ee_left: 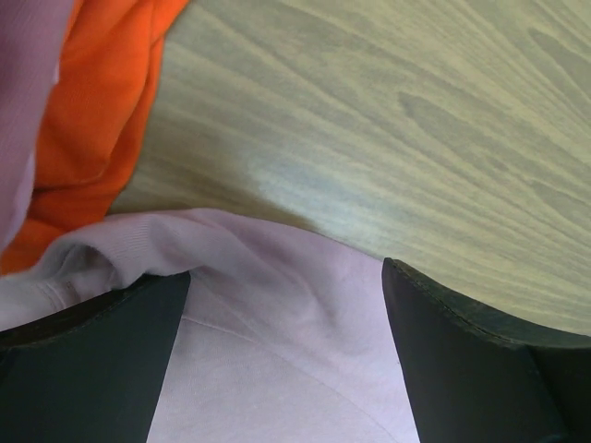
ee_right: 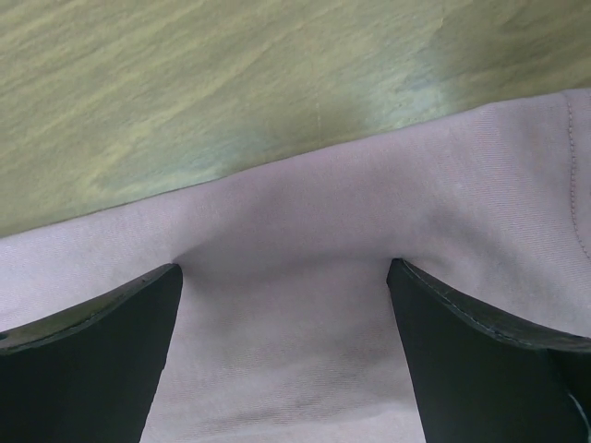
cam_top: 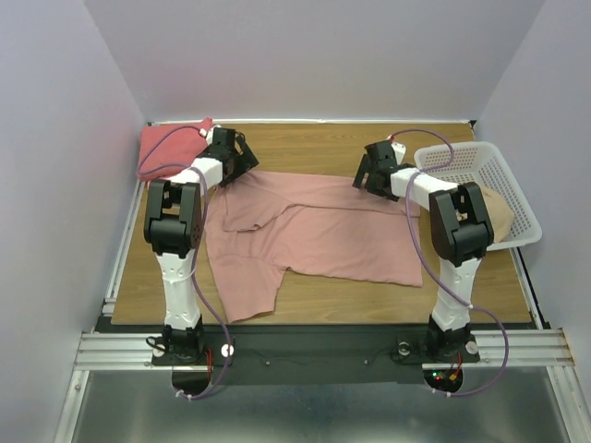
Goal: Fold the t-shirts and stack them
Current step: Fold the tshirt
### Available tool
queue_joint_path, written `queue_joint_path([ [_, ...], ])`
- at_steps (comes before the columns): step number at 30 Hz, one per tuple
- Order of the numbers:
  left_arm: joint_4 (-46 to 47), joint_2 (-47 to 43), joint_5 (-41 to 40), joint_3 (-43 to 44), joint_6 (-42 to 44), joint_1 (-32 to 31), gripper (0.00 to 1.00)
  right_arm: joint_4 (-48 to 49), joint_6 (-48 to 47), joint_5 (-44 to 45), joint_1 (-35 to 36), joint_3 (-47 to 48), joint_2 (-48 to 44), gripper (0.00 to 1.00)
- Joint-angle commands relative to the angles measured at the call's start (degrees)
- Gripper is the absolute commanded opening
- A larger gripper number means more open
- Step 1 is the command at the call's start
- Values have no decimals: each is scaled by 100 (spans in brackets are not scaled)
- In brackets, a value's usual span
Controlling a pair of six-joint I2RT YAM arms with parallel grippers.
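A dusty-pink t-shirt lies partly folded on the wooden table, plain side up, one sleeve hanging toward the near left. My left gripper is open over the shirt's far left corner; in the left wrist view the cloth lies between the spread fingers. My right gripper is open over the shirt's far right edge; in the right wrist view the cloth runs between the fingers. An orange-red folded t-shirt lies at the back left and also shows in the left wrist view.
A white lattice basket stands at the right edge with a beige t-shirt in it, behind my right arm. Lavender walls close in the table on three sides. Bare wood runs along the back.
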Motion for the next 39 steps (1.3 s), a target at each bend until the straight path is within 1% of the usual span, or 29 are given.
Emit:
queue_joint_path([
  [1,-289,243,-57,420,264,78,98,-16,-153,234,-190,271,207,100],
  [3,-385,304,-74,648,325,78,98,-16,-197,260,-216,438,269,100],
  [6,-359,296,-13,737,395,78,98,-16,-312,287,-252,500,260,100],
  [9,-368,148,337,685,510,43,98,-16,-294,147,-252,343,-151,100],
  [12,-481,-247,216,474,624,-150,98,-25,-435,-213,-252,184,-512,100],
  [13,-560,-641,-133,421,633,-203,98,-34,-505,-362,-260,44,-800,100],
  [14,-666,-853,-275,351,633,-273,98,-42,-505,-425,-252,-70,-986,100],
  [15,-867,-1343,-512,141,616,-396,98,-34,-497,-486,-252,-184,-1171,100],
  [16,-947,-1609,-653,-9,589,-484,98,-51,-470,-548,-252,-499,-1347,100],
  [17,-1035,-1898,-794,-193,519,-572,98,-51,-401,-661,-252,-685,-1766,100],
  [18,-1192,-2476,-1056,-673,379,-799,98,-51,-348,-723,-252,-861,-1953,100],
  [19,-1272,-2769,-1181,-957,265,-949,98,-51,-304,-750,-252,-1097,-2190,100],
  [20,-1386,-3041,-1304,-1499,125,-1099,98,-51,-207,-794,-252,-1474,-2540,100],
  [21,-1622,-3566,-1531,-1783,-181,-1500,98,-51,-172,-820,-252,-1686,-2752,100],
  [23,-1852,-4035,-1665,-2371,-595,-1880,98,-51,-102,-934,-260,-2021,-3061,100],
  [24,-2123,-4463,-1691,-2923,-885,-2039,98,-51,-101,-970,-252,-2327,-3358,100],
  [25,-2239,-4677,-1700,-3189,-1323,-2406,98,-51,-75,-996,-260,-2461,-3491,100],
  [26,-2344,-4888,-1735,-3444,-1597,-2592,99,-60,-49,-1023,-252,-2592,-3623,100],
  [27,-2676,-5098,-1788,-3890,-1878,-2742,98,-60,-40,-1040,-252,-2768,-3825,100],
  [28,-2897,-5457,-1849,-4078,-2177,-2935,98,-60,-48,-1023,-252,-2848,-3914,100],
  [29,-3108,-5626,-1841,-4254,-2815,-3111,98,-60,21,-997,-252,-2910,-4002,100],
  [30,-3432,-5941,-1789,-4577,-3100,-3496,98,-60,57,-944,-252,-2980,-4107,100],
  [32,-3724,-6207,-1701,-4965,-3863,-3945,98,-69,40,-987,-252,-2989,-4161,100],
  [35,-3874,-6541,-1464,-5151,-4243,-4263,98,-69,48,-1032,-260,-2981,-4135,100],
  [36,-3927,-6568,-1463,-5143,-4419,-4403,98,-69,48,-1032,-252,-2989,-4091,100],
  [39,-4059,-6428,-1463,-5082,-4614,-4510,98,-69,57,-1014,-260,-3007,-4038,100],
])
